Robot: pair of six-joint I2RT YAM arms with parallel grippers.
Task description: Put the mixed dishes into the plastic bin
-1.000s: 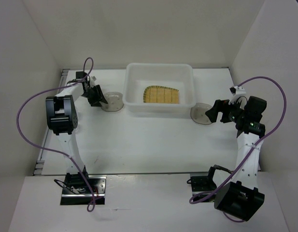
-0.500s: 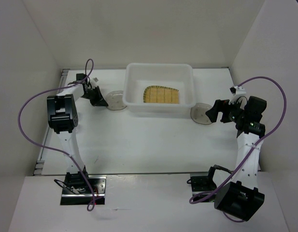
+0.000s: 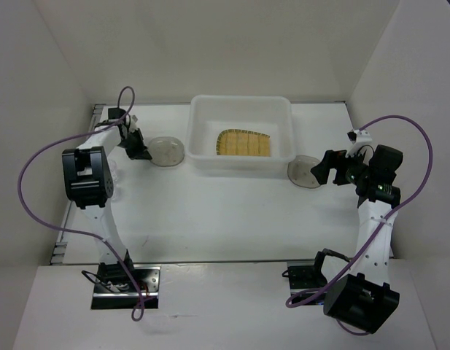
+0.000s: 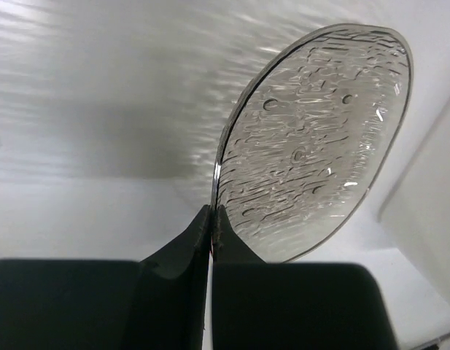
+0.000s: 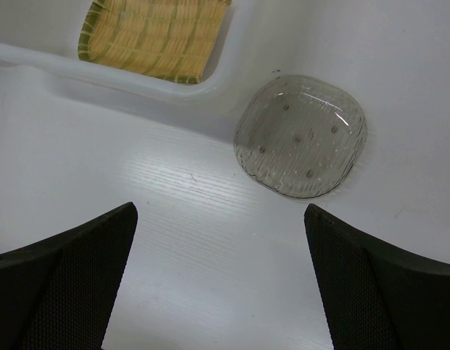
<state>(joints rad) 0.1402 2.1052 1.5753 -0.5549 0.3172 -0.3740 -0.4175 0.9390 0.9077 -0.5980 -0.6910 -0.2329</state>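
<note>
On the white table (image 3: 232,219), the plastic bin (image 3: 201,138) sits at 12 o'clock. The tan-yellow plate (image 3: 243,144) already lies flat on its floor, toward the bin's 6 o'clock wall.

The left arm (image 3: 90,182) reaches up the table's 9 o'clock side, and the right arm (image 3: 374,211) stands at 3 o'clock. A purple cable (image 3: 35,182) loops off each.

One smoky-grey dish (image 3: 167,151) is outside the bin at its 9 o'clock, close by the wall. The left gripper (image 3: 139,149) has its jaws clenched on that dish's rim. The left wrist view shows the fingertips (image 4: 203,226) pinching the thin edge of the textured glass (image 4: 312,138). Whether the dish is clear of the table cannot be told.

The second grey dish (image 3: 303,173) rests flat on the table at the bin's 4 o'clock, just beside the corner. The right gripper (image 3: 319,169) hangs at that dish's 3 o'clock, jaws spread wide and holding nothing. In the right wrist view the dish (image 5: 300,135) lies ahead of the parted fingers (image 5: 71,270), clear of both.
</note>
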